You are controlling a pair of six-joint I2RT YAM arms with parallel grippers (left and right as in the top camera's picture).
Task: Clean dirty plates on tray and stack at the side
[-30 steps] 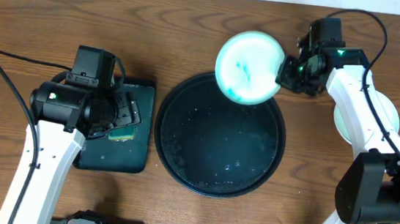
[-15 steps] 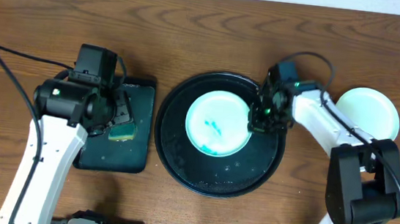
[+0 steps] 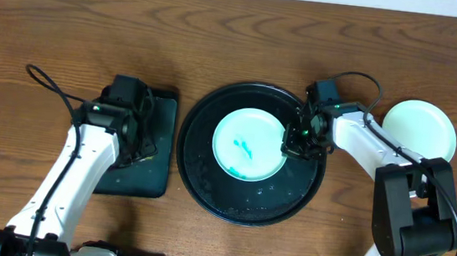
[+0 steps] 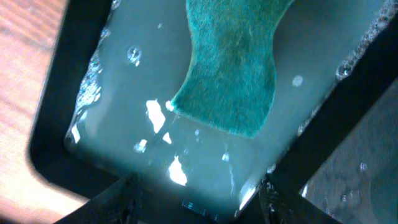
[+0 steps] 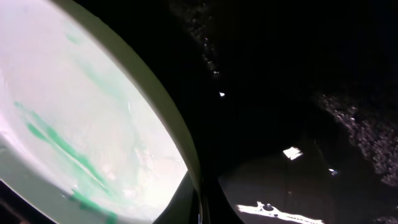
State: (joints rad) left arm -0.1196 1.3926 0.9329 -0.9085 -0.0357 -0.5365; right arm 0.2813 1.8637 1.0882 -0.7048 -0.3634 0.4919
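Observation:
A pale mint plate [image 3: 246, 146] with teal-blue smears lies in the round black tray [image 3: 198, 184]. My right gripper [image 3: 299, 139] is shut on the plate's right rim. In the right wrist view the smeared plate [image 5: 74, 124] fills the left, its rim pinched between my fingers [image 5: 200, 208], above the wet tray floor [image 5: 298, 81]. A second, clean-looking plate [image 3: 418, 129] rests on the wood at the right. A third plate is not visible. My left gripper [image 4: 199, 208] is open over soapy water, just short of the green sponge [image 4: 230, 68].
The rectangular dark tray [image 3: 135, 182] stands left of the round tray, under my left arm [image 3: 91, 157]. Its black wall [image 4: 62, 93] borders the water. Bare wood tabletop [image 3: 221, 35] runs along the far side. A cable loops by the left arm.
My right gripper brought the smeared plate from above the tray's far rim down into the tray. My left arm swung and lowered over the rectangular tray, covering the sponge from above.

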